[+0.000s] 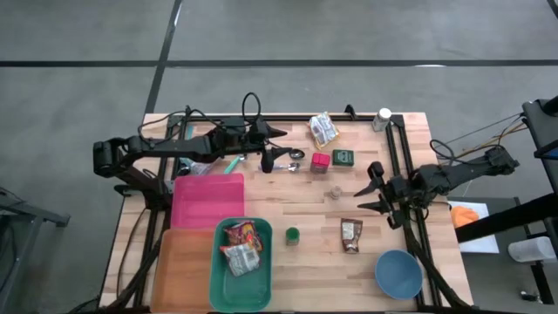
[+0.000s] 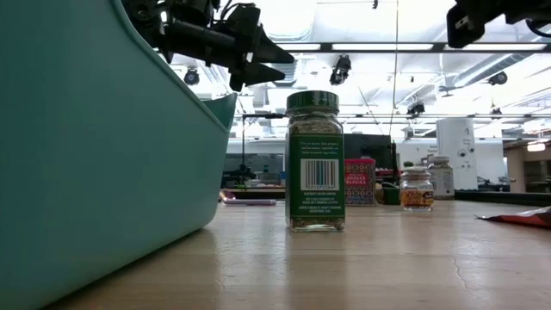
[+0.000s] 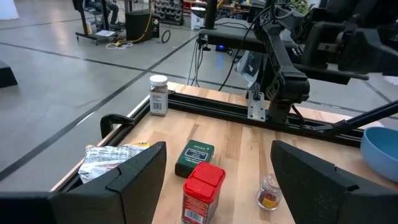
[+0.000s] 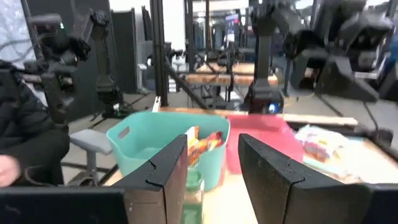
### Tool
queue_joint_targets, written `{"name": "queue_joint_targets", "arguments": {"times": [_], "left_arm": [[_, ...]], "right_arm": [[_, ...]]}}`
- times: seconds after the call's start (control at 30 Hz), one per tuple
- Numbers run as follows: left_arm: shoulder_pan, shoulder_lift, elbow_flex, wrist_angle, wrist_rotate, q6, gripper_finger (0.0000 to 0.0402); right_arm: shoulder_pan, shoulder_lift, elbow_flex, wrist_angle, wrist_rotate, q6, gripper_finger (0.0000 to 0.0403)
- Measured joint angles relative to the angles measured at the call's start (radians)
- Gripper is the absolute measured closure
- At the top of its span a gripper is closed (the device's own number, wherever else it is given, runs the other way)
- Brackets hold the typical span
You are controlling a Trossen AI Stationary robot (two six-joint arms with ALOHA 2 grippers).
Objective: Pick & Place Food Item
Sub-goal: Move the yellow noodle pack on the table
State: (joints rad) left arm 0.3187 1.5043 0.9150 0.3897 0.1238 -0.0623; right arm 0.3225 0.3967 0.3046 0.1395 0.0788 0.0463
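The left gripper (image 1: 277, 150) hangs with jaws open and empty over the table's (image 1: 401, 201) far-middle part, its wrist view looking past its fingers (image 3: 134, 171) at the red spice tin (image 1: 320, 160) and dark green tin (image 1: 343, 157) near the far edge. It is holding still, not approaching an item. The teal bin (image 1: 240, 277) at the near edge already holds snack packets, while the right gripper (image 1: 377, 196), jaws apart and empty, moves near the right edge.
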Motion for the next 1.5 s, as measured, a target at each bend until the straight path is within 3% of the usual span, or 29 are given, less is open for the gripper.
{"name": "queue_joint_targets", "arguments": {"times": [0.07,0.17,0.23,0.27,0.4,0.57,0.73,0.9,0.97,1.13,1.3,1.5], "left_arm": [[0.0,0.0,0.0,0.0,0.0,0.0,0.0112],[0.0,0.0,0.0,0.0,0.0,0.0,0.0112],[0.0,0.0,0.0,-0.001,0.0,0.0,0.0112],[0.0,0.0,-0.001,-0.001,0.0,0.0,0.0112],[0.0,0.0,-0.005,-0.02,0.0,0.0,0.0112],[0.0,0.0,-0.005,-0.092,0.0,0.0,0.0112],[0.0,0.001,-0.005,-0.185,0.0,0.0,0.0112],[0.0,0.001,-0.005,-0.267,0.0,0.003,0.0112],[0.0,0.001,-0.005,-0.29,0.0,0.003,0.0112],[0.0,0.001,-0.005,-0.312,0.0,-0.091,0.0112],[0.001,0.001,-0.005,-0.313,0.0,-0.345,0.0112],[0.001,0.001,-0.005,-0.326,0.0,-0.399,0.0112]], "right_arm": [[-0.003,0.0,0.0,0.052,0.026,-0.066,0.0261],[-0.022,0.004,0.021,0.114,0.272,0.037,0.0261],[-0.04,0.002,0.067,-0.031,0.464,0.151,0.0261],[-0.052,0.003,0.094,-0.142,0.51,0.173,0.0261],[-0.118,0.045,0.193,-0.409,0.538,0.37,0.0261],[-0.237,0.149,0.277,-0.454,0.554,0.439,0.0261],[-0.395,0.291,0.361,-0.471,0.484,0.449,0.0261],[-0.594,0.436,0.445,-0.512,0.143,0.476,0.0261],[-0.665,0.492,0.466,-0.512,0.077,0.475,0.0261],[-0.847,0.626,0.508,-0.53,0.053,0.477,0.0261],[-0.979,0.766,0.557,-0.526,-0.111,0.478,0.0261],[-1.063,0.961,0.645,-0.529,-0.107,0.469,0.0261]]}}
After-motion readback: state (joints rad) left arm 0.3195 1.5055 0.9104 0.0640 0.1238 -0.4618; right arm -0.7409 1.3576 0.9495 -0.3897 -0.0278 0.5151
